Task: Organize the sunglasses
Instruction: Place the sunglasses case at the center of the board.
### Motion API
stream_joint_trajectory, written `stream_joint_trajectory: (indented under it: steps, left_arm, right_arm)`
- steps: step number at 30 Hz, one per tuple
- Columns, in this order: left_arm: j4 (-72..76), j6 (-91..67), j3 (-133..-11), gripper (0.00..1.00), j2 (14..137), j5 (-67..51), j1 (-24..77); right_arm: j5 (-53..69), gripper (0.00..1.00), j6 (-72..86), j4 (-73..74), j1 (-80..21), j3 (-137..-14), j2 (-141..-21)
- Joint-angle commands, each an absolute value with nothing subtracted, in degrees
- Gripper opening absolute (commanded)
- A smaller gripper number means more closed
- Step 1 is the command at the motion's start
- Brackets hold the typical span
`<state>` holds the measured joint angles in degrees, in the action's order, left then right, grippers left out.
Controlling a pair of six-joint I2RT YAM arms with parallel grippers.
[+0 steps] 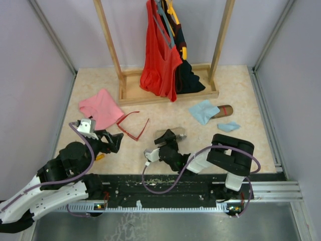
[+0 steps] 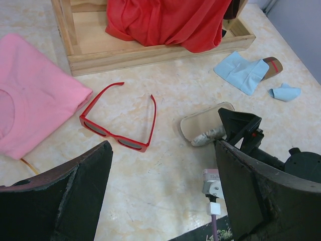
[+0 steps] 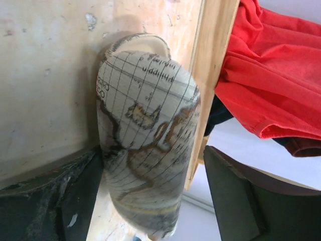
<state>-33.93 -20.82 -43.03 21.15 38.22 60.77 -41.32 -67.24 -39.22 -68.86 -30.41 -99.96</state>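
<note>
Place: robotics lab cell | Signs: grey panel walls; aluminium rail; marbled tabletop

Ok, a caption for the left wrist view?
Open left gripper facing unfolded red sunglasses lying between a pink cloth and a tan case.

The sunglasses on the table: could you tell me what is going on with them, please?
The red sunglasses lie unfolded on the table, untouched. The left gripper hovers open just beside them. The right gripper has its jaws open around a map-printed case lying nearby. Nothing has been put away yet.
</note>
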Motion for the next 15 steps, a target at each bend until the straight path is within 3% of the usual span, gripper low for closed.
stream_joint_trajectory:
  steps: [1, 5, 15]
  left_arm:
    - [-33.65, -20.93, -42.52, 0.89, 20.39, 39.11, 61.0]
    - [-33.64, -20.93, -42.46, 0.89, 20.42, 39.26, 60.99]
    - [-33.67, -21.1, -42.4, 0.89, 20.27, 39.12, 60.95]
  right_arm:
    - [-41.19, 0.82, -62.07, -34.88, -70.49, -30.87, -95.69]
    - [-41.7, 0.94, -60.0, -33.4, -71.84, -29.96, -91.05]
    - [-39.16, 0.97, -48.9, -16.31, -76.48, -29.3, -76.97]
